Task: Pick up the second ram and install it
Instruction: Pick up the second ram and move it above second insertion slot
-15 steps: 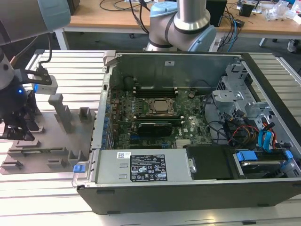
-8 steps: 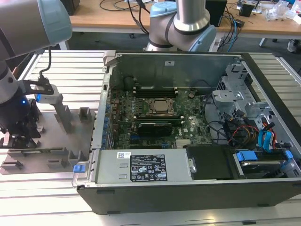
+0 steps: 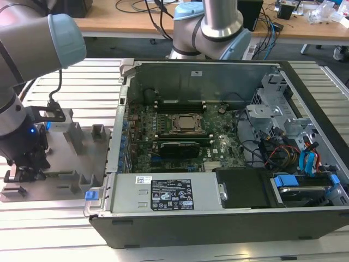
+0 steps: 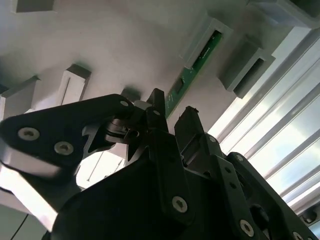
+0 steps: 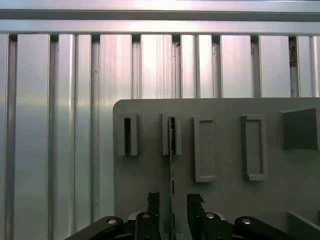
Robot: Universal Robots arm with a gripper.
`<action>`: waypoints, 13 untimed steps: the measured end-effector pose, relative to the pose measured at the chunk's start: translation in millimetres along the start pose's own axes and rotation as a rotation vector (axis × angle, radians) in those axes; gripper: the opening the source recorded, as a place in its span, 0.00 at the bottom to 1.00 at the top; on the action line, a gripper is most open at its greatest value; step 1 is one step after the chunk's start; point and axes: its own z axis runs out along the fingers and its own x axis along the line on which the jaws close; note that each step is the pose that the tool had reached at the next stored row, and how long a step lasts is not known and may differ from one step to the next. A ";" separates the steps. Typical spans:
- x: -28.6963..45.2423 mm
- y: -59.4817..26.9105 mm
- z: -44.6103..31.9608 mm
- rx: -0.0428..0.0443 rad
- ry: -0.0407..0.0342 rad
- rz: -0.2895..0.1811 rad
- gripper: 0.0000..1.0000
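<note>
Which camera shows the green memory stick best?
Second wrist view: the ram shows its green face. The first wrist view gives it edge-on, a thin line inside the gripper. Exterior view: too small to tell.

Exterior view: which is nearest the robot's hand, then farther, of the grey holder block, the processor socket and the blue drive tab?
From the hand, at the exterior view's left:
1. grey holder block, just beside it.
2. processor socket, mid-case.
3. blue drive tab, toward the exterior view's right.

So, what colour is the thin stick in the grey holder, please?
The thin circuit-board stick is green, clearest in the second wrist view.
</note>
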 end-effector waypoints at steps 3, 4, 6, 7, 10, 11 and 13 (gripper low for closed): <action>0.2 -0.2 4.2 -0.0001 -0.0001 0.000 0.36; 0.1 -0.2 4.2 -0.0001 -0.0004 0.000 0.36; 0.2 -0.2 4.4 0.0286 -0.0008 -0.001 0.36; 0.2 -0.3 4.6 0.0439 -0.0010 -0.001 0.36; 0.2 5.2 5.4 0.0474 -0.0009 -0.001 0.36; 0.3 7.7 6.3 0.0477 -0.0011 -0.001 0.36; 0.4 9.5 7.7 0.0477 -0.0055 -0.002 0.36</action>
